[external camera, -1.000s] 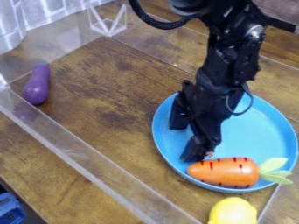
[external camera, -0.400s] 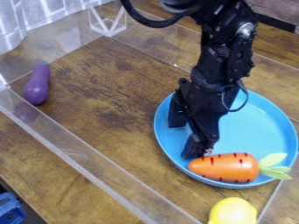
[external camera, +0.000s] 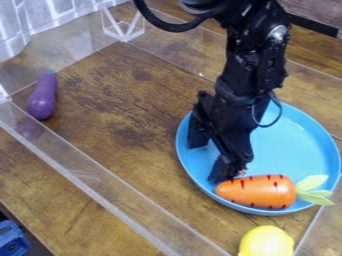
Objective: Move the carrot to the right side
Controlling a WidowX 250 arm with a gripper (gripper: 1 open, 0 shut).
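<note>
Orange and striped with dark marks, the carrot (external camera: 257,192) lies on its side at about five o'clock in my view, its yellow-green leafy top (external camera: 315,189) pointing toward three o'clock. It rests on the blue plate (external camera: 301,140), close to the plate's near rim, with the leaves reaching out to the plate's right edge. From the carrot, at roughly eleven o'clock and just beside it, I see the gripper (external camera: 222,148) pointing down over the plate's left part. Its dark fingers are spread wide apart, as wide as I have seen them go, and nothing is held between them. The lower finger's tip comes close to the carrot's blunt end; I cannot tell from this angle whether it touches it or stands just clear. The fingertips sit low over the plate's surface. At six o'clock from the carrot, off the plate at the picture's bottom edge, is the yellow lemon (external camera: 266,242). Well apart, at nine o'clock across the wooden table (external camera: 120,110), the purple eggplant (external camera: 43,96) lies beside the clear plastic wall (external camera: 80,165) that borders the table.
</note>
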